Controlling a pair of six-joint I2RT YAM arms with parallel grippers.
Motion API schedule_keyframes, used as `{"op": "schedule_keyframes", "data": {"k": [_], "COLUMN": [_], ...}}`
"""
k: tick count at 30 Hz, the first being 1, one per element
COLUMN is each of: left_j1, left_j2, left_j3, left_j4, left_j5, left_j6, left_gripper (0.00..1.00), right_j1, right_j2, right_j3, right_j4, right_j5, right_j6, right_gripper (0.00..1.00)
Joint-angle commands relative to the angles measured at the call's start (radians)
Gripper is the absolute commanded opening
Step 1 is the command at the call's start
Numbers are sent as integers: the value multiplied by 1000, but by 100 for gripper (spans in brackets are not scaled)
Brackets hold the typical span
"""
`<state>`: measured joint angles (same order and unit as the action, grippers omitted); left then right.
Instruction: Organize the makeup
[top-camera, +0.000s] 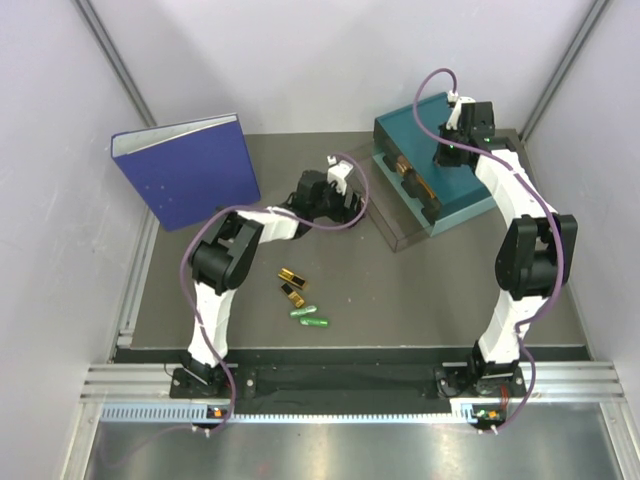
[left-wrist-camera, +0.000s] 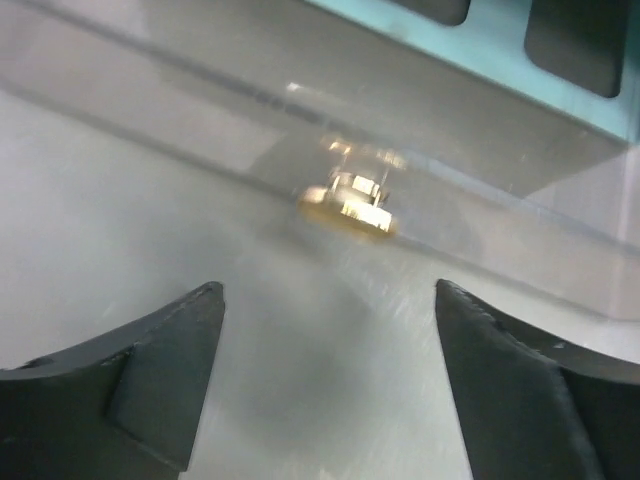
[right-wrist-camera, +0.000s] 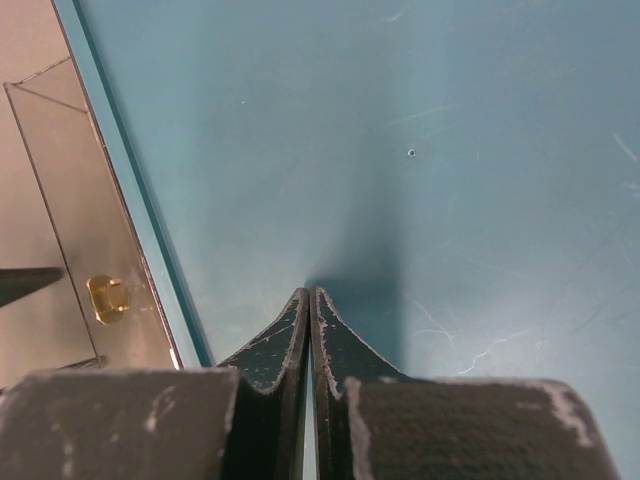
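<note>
Blurred gold piece (left-wrist-camera: 348, 203), possibly a handle, on the clear drawer (left-wrist-camera: 200, 110)

Soft, even overhead light is reaching you in the top view, leaving faint shadows beside the teal drawer box (top-camera: 408, 135). At its clear drawer (left-wrist-camera: 200, 110), blur is smearing the gold pull (left-wrist-camera: 350, 200) and glare is streaking the wall. On its top, the right gripper (right-wrist-camera: 309, 295) is casting a soft shadow.

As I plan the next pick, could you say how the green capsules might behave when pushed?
The green capsules look rounded and lie on their sides, so they would probably roll. Their smooth shells may slip. Small, so likely light.
</note>
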<state>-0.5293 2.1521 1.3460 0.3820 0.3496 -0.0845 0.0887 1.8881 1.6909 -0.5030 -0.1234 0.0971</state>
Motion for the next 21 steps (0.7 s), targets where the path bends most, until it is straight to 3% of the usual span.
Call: {"op": "schedule_keyframes", "data": {"k": [1,7,14,21], "left_j1": [9,15,25,34], "left_j2": [-190,-360,-592,-784], "left_j3": [-73,-129,-327,-432], "left_j4": [95,-107,-334,-590], "left_j5": [-27,-14,-138,-135], "left_j6": [77,248,386,555], "left_gripper": [96,99,99,99], "right_j1": [0,0,2,2], "right_j2": [68,68,71,69], "right_j3": [-23,-22,-23,-33], "right_j4": [-155,-154,-154,-151], "right_j5": [-1,-2,-12,-21], "right_j6": [-5,-5,-5,-4], "right_gripper": [0,0,0,0]}}
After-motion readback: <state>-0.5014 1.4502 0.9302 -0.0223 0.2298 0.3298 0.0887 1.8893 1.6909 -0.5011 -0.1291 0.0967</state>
